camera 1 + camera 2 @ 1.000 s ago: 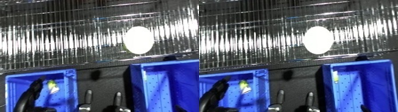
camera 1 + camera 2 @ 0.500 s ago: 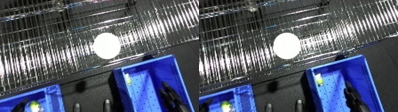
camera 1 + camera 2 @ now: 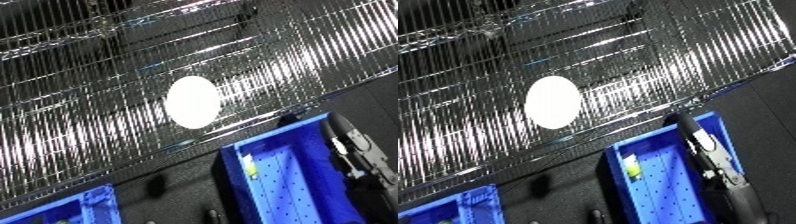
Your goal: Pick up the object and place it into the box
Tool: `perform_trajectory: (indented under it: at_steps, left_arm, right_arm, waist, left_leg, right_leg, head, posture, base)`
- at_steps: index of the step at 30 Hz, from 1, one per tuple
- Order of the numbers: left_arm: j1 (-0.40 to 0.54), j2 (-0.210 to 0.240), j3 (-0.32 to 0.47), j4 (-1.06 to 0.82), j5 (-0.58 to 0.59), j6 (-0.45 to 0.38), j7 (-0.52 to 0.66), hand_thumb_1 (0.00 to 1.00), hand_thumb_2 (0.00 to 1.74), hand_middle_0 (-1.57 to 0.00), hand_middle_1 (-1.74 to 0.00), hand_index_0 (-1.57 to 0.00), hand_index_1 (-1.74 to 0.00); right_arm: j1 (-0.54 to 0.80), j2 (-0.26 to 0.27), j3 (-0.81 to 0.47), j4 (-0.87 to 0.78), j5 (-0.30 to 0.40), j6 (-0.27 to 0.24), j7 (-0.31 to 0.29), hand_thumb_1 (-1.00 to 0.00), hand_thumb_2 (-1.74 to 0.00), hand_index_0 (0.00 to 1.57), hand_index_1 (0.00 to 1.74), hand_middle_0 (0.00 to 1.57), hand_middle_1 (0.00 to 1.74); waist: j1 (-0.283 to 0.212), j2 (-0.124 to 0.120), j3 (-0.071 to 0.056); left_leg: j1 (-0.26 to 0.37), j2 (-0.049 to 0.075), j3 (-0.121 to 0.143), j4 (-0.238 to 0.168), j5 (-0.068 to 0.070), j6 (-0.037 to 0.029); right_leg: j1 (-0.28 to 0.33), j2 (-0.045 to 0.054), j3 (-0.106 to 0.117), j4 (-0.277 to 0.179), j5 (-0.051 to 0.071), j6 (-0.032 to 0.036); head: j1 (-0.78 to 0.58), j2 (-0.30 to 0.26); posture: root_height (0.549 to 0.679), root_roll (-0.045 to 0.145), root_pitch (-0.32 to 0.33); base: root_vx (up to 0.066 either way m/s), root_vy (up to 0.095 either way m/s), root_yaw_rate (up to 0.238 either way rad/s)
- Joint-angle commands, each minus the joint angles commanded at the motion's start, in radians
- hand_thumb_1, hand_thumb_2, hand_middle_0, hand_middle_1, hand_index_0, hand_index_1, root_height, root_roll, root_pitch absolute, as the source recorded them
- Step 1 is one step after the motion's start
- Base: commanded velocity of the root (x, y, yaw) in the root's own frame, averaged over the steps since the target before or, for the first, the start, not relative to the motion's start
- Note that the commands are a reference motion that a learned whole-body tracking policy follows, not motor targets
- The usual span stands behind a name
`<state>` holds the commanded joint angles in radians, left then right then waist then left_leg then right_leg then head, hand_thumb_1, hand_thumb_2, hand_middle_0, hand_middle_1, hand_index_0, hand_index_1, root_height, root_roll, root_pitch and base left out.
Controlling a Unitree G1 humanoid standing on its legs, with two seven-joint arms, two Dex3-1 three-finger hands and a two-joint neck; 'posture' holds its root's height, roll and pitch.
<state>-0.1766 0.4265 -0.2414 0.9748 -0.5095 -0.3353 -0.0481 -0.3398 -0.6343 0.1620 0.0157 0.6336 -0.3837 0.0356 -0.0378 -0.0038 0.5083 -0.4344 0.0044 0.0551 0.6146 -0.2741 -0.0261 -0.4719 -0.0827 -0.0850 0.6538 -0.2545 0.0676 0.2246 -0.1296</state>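
1. The whole scene sits tilted, with a wire rack (image 3: 133, 90) filling the upper part and a white oval disc (image 3: 192, 101) fixed against its mesh.
2. Below the rack lies a dark surface (image 3: 549, 195) carrying two blue bins.
3. The right bin (image 3: 664, 200) is the larger in view, and its long axis runs from the rack down toward the bottom edge.
4. A small yellow-green object (image 3: 631, 169) rests on the floor of that bin, near its far-left corner, just beside the left wall.
5. The object looks slightly longer than wide, its long axis roughly along the bin's length; which end points where I cannot tell.
6. The right hand (image 3: 709, 150) reaches over the bin's right side, dark fingers stretched long and straight toward the far wall, holding nothing and apart from the object.
7. Only a corner of the left bin (image 3: 80, 210) shows at the lower left.
8. The left hand is out of sight.
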Motion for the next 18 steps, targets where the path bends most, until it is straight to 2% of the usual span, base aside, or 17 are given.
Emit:
perform_trajectory:
  at_steps: [3, 5, 6, 9, 12, 14, 18]
  left_arm:
    - [-0.001, 0.001, -0.008, -0.05, -0.007, 0.0, -0.002, 0.0, 0.0, 0.0, 0.0, 0.0, 0.0]
    - [0.002, 0.0, -0.011, -0.065, -0.009, 0.001, -0.003, 0.0, 0.0, 0.0, 0.0, 0.0, 0.0]
    - [0.007, -0.003, -0.018, -0.093, -0.014, 0.004, -0.003, 0.0, 0.0, 0.0, 0.0, 0.0, 0.0]
    - [0.014, -0.008, -0.027, -0.128, -0.031, 0.01, -0.002, 0.0, 0.0, 0.0, 0.0, 0.0, 0.0]
    - [0.017, -0.01, -0.035, -0.155, -0.044, 0.017, -0.004, 0.0, 0.0, 0.0, 0.0, 0.0, 0.0]
    - [0.016, -0.01, -0.037, -0.162, -0.046, 0.019, -0.005, 0.0, 0.0, 0.0, 0.0, 0.0, 0.0]
    - [0.012, -0.008, -0.051, -0.191, -0.057, 0.026, -0.006, 0.0, 0.0, 0.0, 0.0, 0.0, 0.0]
  right_arm:
    - [-0.061, -0.003, 0.013, 0.006, -0.006, 0.043, -0.004, 0.0, 0.0, 0.0, 0.0, 0.0, 0.0]
    - [-0.08, -0.002, 0.017, 0.015, -0.004, 0.054, -0.004, 0.0, 0.0, 0.0, 0.0, 0.0, 0.0]
    - [-0.118, 0.001, 0.027, 0.036, 0.005, 0.068, -0.003, 0.0, 0.0, 0.0, 0.0, 0.0, 0.0]
    - [-0.174, 0.009, 0.041, 0.069, 0.007, 0.09, -0.006, 0.0, 0.0, 0.0, 0.0, 0.0, 0.0]
    - [-0.231, 0.014, 0.058, 0.102, 0.001, 0.12, -0.018, 0.0, 0.0, 0.0, 0.0, 0.0, 0.0]
    - [-0.25, 0.013, 0.065, 0.115, -0.001, 0.13, -0.024, 0.0, 0.0, 0.0, 0.0, 0.0, 0.0]
    - [-0.339, 0.0, 0.106, 0.196, -0.014, 0.171, -0.044, 0.0, 0.0, 0.0, 0.0, 0.0, 0.0]
  waist:
    - [0.018, 0.008, -0.002]
    - [0.024, 0.011, -0.003]
    - [0.036, 0.018, -0.002]
    - [0.053, 0.028, 0.0]
    - [0.066, 0.038, 0.002]
    - [0.07, 0.04, 0.003]
    - [0.084, 0.051, 0.009]
  left_leg:
    - [-0.009, -0.006, -0.005, 0.008, -0.002, -0.0003]
    - [-0.011, -0.008, -0.007, 0.011, -0.003, 0.0005]
    - [-0.015, -0.012, -0.01, 0.017, -0.006, 0.0023]
    - [-0.021, -0.021, -0.014, 0.023, -0.008, 0.0035]
    - [-0.026, -0.031, -0.018, 0.026, -0.008, 0.0042]
    - [-0.028, -0.033, -0.019, 0.027, -0.009, 0.0046]
    - [-0.032, -0.044, -0.021, 0.031, -0.01, 0.007]
  right_leg:
    - [-0.003, -0.0049, -0.006, 0.005, -0.001, -0.003]
    - [-0.004, -0.0072, -0.009, 0.007, -0.001, -0.0043]
    - [-0.005, -0.0122, -0.014, 0.013, -0.003, -0.0073]
    - [-0.008, -0.0183, -0.019, 0.02, -0.004, -0.0113]
    - [-0.013, -0.0223, -0.021, 0.024, -0.005, -0.0149]
    - [-0.015, -0.0236, -0.022, 0.026, -0.005, -0.0161]
    - [-0.019, -0.0296, -0.026, 0.033, -0.009, -0.0234]
  head:
    - [0.057, -0.005]
    - [0.069, -0.003]
    - [0.092, -0.002]
    - [0.148, -0.001]
    - [0.19, -0.003]
    - [0.199, -0.004]
    - [0.243, -0.006]
  posture:
    - [0.645, 0.04, 0.069]
    - [0.645, 0.041, 0.069]
    - [0.644, 0.042, 0.068]
    - [0.644, 0.046, 0.067]
    - [0.644, 0.051, 0.068]
    - [0.644, 0.052, 0.069]
    - [0.644, 0.057, 0.069]
  base:
    - [0.024, -0.009, 0.11]
    - [0.035, -0.003, 0.103]
    - [0.035, 0.004, 0.084]
    - [0.036, 0.015, 0.086]
    - [0.032, 0.026, 0.087]
    - [0.025, 0.028, 0.067]
    - [0.033, 0.024, 0.055]
